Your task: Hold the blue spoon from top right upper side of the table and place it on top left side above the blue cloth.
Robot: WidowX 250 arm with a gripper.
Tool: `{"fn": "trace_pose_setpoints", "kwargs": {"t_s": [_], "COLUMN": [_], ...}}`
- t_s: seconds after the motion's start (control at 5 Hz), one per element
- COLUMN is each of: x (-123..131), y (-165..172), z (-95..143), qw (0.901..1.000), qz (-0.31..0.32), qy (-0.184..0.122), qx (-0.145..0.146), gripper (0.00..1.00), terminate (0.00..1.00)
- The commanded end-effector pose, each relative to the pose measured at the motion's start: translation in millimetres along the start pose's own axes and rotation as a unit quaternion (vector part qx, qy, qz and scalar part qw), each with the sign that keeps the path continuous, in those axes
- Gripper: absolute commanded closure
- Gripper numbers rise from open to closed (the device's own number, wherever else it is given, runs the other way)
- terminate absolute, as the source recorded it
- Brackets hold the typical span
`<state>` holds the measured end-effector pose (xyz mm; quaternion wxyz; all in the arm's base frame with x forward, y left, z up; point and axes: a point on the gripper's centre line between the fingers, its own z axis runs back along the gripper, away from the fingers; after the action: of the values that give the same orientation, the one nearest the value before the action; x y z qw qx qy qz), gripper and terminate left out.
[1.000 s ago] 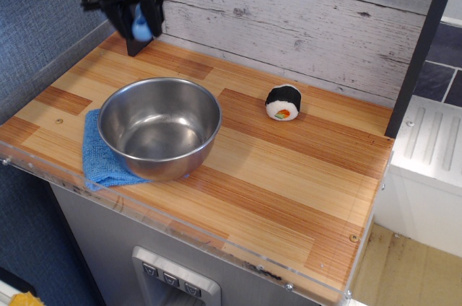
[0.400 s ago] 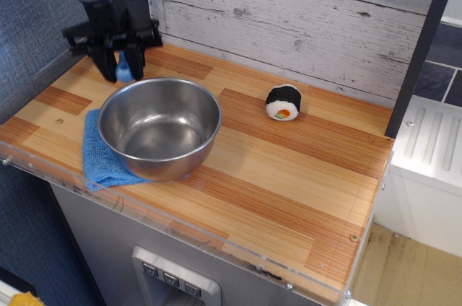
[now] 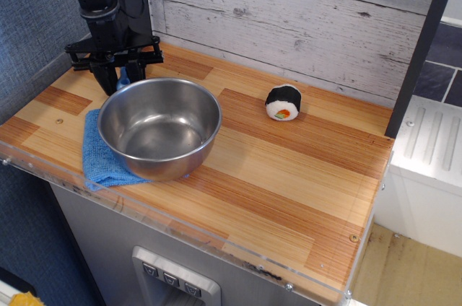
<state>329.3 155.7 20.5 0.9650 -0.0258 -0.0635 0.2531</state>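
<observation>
Wood-plank table (image 3: 289, 176), hand (image 3: 121, 75) pinching blue spoon (image 3: 124, 77) — mostly hidden behind steel bowl (image 3: 159, 127), blue cloth (image 3: 96, 156) half covered

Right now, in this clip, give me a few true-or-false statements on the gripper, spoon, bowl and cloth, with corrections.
1. The large steel bowl rests partly on the small sky-blue cloth. True.
2. The black gripper is at the table's right end. False: it is at the back left, behind the bowl.
3. The light-blue-handled spoon lies inside the bowl. False: it sits between the gripper's fingers.
4. A black-and-white sushi-roll toy lies right of the bowl. True.
</observation>
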Motion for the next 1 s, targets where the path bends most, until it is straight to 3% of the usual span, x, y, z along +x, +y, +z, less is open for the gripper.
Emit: {"fn": "trace_pose_setpoints", "kwargs": {"t_s": [0.0,0.2,0.6,0.8], "x": [2.8,4.0,2.0,2.8], "y": [0.5,0.9,-2.1,-8.4], "z": [17.2,23.0,26.6,35.2], "qw": [0.9998,0.9999,0.9997,0.9998], "qz": [0.001,0.008,0.018,0.005], "qy": [-0.018,-0.001,-0.008,-0.017], "qx": [0.000,0.009,0.015,-0.002], "gripper": [1.00,0.00,0.00,0.00], "terminate": [0.00,0.00,0.00,0.00]}}
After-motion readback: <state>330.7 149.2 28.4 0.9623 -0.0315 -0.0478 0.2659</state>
